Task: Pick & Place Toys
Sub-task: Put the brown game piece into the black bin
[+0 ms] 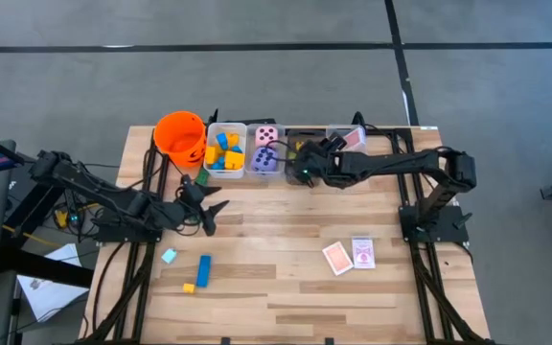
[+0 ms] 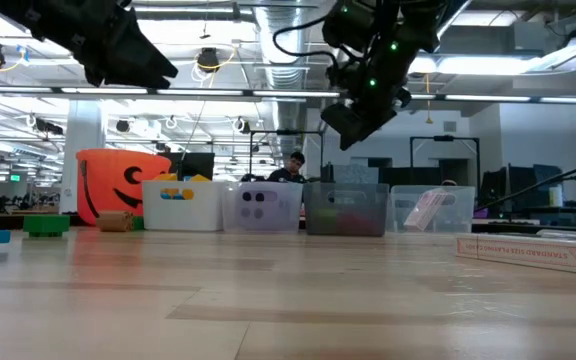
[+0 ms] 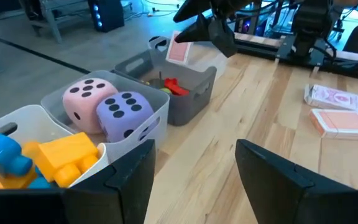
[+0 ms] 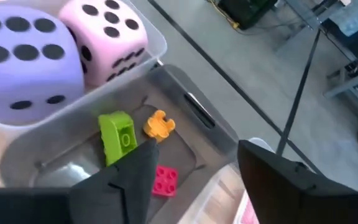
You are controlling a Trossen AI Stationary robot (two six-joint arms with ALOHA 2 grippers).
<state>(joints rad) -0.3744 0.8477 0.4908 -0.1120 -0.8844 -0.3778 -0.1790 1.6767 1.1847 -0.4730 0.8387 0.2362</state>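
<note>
My left gripper (image 1: 213,215) is open and empty above the bare wood, a little on the near side of the bin row; its fingers frame bare table in the left wrist view (image 3: 194,177). My right gripper (image 1: 299,171) is open and empty above the grey bin (image 4: 194,102), which holds a green block (image 4: 118,137), an orange piece (image 4: 159,124) and a pink-red block (image 4: 165,181). The pink die (image 3: 87,99) and the purple die (image 3: 124,112) sit in a clear bin. Loose on the table lie a teal block (image 1: 169,256), a blue block (image 1: 204,267) and a yellow block (image 1: 189,287).
An orange bucket (image 1: 180,136) stands at the left end of the bin row, next to a clear bin of yellow and blue blocks (image 1: 224,151). A pink-white card leans in the rightmost clear bin (image 1: 350,138). Two card packs (image 1: 351,255) lie at the near right.
</note>
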